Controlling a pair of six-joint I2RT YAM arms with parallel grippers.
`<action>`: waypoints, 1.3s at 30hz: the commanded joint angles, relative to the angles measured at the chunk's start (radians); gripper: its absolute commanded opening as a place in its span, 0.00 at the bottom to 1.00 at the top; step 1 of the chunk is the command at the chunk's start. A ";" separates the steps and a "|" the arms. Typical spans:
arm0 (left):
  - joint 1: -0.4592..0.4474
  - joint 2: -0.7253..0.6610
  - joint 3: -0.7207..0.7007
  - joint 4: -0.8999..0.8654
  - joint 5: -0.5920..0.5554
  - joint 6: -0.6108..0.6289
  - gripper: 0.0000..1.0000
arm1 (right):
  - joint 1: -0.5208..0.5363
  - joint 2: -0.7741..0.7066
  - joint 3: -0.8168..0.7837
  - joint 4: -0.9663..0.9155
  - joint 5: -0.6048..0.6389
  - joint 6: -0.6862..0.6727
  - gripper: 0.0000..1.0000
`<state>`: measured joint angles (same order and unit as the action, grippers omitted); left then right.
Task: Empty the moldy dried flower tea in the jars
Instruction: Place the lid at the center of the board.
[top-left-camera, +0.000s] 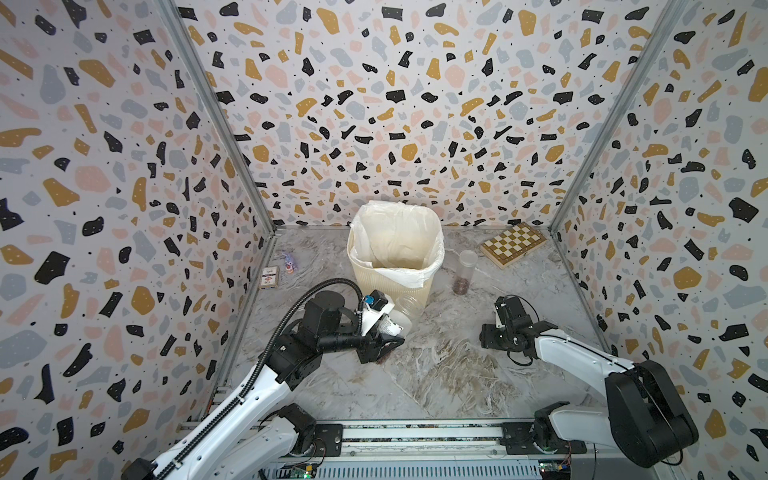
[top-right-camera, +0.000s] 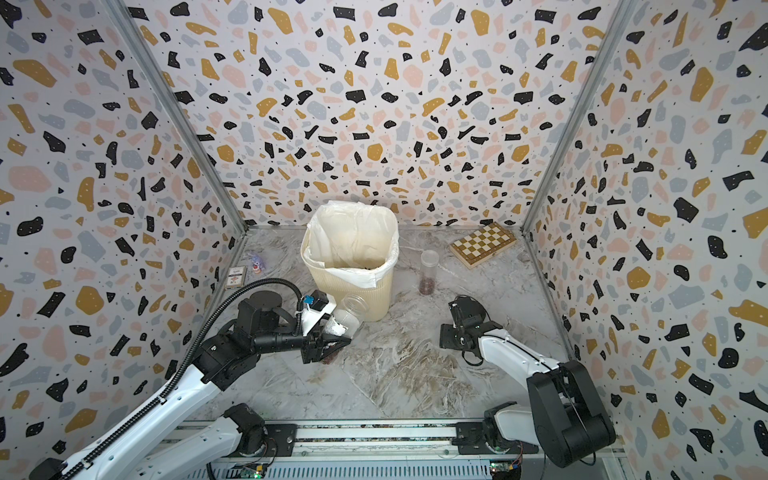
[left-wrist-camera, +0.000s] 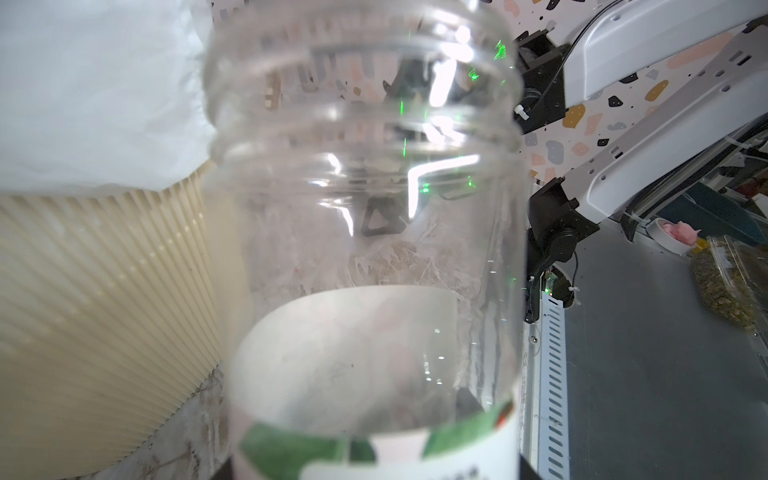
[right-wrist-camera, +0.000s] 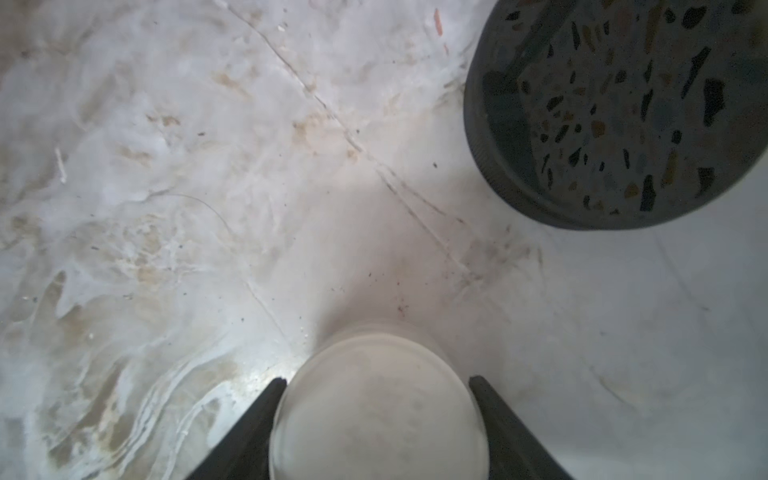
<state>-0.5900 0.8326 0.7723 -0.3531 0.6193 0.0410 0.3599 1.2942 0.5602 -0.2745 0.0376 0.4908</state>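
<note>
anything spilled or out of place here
Maybe: reddish-brown bits show low under the left gripper, outside the bin; mostly hidden, so whether they are loose is unclear. The gripper's jar is lidless and tilted, its mouth beside the bin's wall, not over the opening.

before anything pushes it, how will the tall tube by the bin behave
The tube probably tips easily: it is slim and upright. It is likely light, with only a shallow tea layer at the bottom. Once down, its round wall would probably let it roll.
</note>
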 joint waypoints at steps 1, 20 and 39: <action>0.006 0.008 0.024 0.040 0.015 0.014 0.56 | 0.002 0.021 -0.001 0.012 0.022 0.020 0.64; -0.003 0.132 0.184 -0.011 0.096 -0.056 0.56 | -0.099 -0.297 0.166 -0.123 -0.255 -0.162 0.83; -0.207 0.290 0.373 0.157 -0.235 -0.307 0.54 | -0.136 -0.430 0.459 -0.008 -0.953 -0.110 0.93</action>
<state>-0.7727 1.1080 1.0946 -0.2737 0.5037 -0.2146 0.2272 0.8513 0.9695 -0.2825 -0.8406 0.3317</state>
